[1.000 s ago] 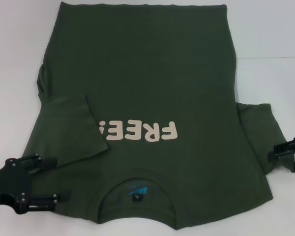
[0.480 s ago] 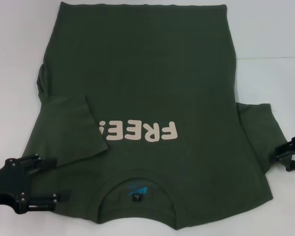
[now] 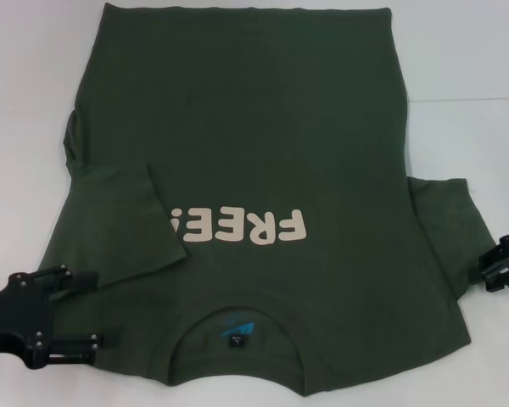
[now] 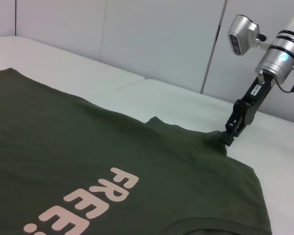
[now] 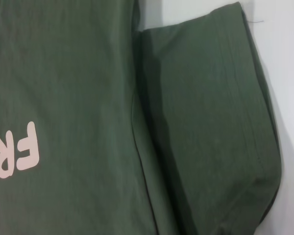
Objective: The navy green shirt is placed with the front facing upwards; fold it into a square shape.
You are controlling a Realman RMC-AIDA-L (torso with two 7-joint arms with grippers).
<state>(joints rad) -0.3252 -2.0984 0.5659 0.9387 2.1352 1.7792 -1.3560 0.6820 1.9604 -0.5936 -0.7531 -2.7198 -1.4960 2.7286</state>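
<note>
The navy green shirt (image 3: 254, 144) lies flat, front up, with its collar (image 3: 237, 315) nearest me and the cream "FREE!" lettering (image 3: 242, 227) across the chest. One sleeve (image 3: 123, 220) is folded in over the body. The other sleeve (image 3: 450, 229) lies spread out flat, and it also fills about half of the right wrist view (image 5: 210, 122). My left gripper (image 3: 78, 311) is open, high over the shirt's shoulder beside the folded sleeve. My right gripper (image 3: 500, 267) is at the outer edge of the spread sleeve; its tip (image 4: 229, 138) touches the cloth there.
The shirt rests on a white table (image 3: 467, 68) with a seam line across it (image 3: 467, 100). Pale wall panels (image 4: 161, 39) stand behind the table's far side.
My right gripper has partly closed at the sleeve's edge. The shirt and my left gripper have not moved.
</note>
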